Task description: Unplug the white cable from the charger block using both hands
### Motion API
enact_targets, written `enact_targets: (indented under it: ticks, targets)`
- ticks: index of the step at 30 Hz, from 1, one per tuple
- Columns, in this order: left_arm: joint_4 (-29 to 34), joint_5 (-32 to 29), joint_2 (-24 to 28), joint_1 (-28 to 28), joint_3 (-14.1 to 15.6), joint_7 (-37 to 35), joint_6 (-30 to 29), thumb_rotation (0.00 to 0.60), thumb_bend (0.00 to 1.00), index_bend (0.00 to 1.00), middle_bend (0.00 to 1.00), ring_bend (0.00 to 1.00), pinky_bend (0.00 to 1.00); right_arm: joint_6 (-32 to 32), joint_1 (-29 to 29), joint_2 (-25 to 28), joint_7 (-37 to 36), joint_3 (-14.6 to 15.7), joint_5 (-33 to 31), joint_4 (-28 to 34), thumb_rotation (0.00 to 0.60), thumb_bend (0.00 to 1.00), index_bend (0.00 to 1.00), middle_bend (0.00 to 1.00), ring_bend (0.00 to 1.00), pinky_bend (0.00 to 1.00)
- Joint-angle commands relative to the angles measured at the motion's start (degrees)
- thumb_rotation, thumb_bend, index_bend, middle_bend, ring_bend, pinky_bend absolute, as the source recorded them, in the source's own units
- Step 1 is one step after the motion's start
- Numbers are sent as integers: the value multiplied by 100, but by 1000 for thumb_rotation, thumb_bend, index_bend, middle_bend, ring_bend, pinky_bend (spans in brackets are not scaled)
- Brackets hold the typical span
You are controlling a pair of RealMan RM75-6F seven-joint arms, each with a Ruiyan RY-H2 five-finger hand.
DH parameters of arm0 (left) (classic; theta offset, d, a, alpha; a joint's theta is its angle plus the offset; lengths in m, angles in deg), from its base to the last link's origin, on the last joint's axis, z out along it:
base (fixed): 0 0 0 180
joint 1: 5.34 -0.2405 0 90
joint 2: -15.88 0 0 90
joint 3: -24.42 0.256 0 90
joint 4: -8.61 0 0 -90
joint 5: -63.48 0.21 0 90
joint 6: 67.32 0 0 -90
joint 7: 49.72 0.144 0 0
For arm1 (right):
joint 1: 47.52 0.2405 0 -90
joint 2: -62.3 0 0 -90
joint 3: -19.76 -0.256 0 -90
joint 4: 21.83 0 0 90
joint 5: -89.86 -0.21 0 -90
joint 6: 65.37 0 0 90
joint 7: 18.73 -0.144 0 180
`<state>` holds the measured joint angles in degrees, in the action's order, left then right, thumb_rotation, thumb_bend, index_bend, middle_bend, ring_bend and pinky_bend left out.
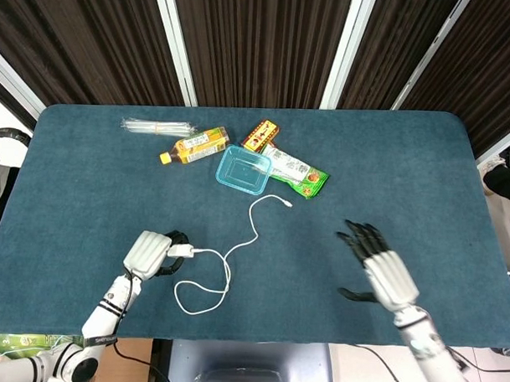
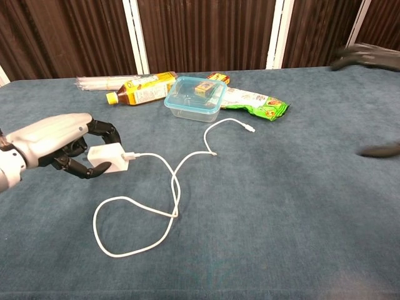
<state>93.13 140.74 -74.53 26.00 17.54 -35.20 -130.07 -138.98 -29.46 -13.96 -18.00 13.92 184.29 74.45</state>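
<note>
Gripped by the left hand (image 2: 59, 140) just above the bench (image 2: 281, 206), the charger block (image 2: 105, 159) should be held steady while the white cable (image 2: 169, 187) is pinched near its plug by the spread, empty right hand (image 1: 378, 266).

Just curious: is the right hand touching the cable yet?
No, the right hand hangs open, well apart from the cable.

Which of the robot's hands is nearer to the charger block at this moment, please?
Left. The left hand grips the charger block, while the right hand hovers open, well off to the block's right, holding nothing.
</note>
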Motion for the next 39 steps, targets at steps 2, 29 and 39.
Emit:
enact_targets:
  ticks: [2, 29, 39]
  targets:
    - [854, -384, 405, -22, -57, 951, -77, 600, 591, 757, 773, 981, 1000, 431, 536, -867, 589, -538, -514, 83, 600, 211, 388, 78, 0, 0]
    - [1883, -1590, 268, 358, -362, 1612, -74, 600, 598, 756, 775, 983, 1000, 1240, 2320, -3486, 1409, -1288, -1787, -1635, 600, 356, 631, 169, 0, 0]
    - [1925, -1604, 292, 411, -274, 1676, -213, 600, 599, 755, 775, 983, 1000, 1192, 2449, -3661, 1476, -1185, -1874, -1771, 600, 398, 644, 170, 0, 0]
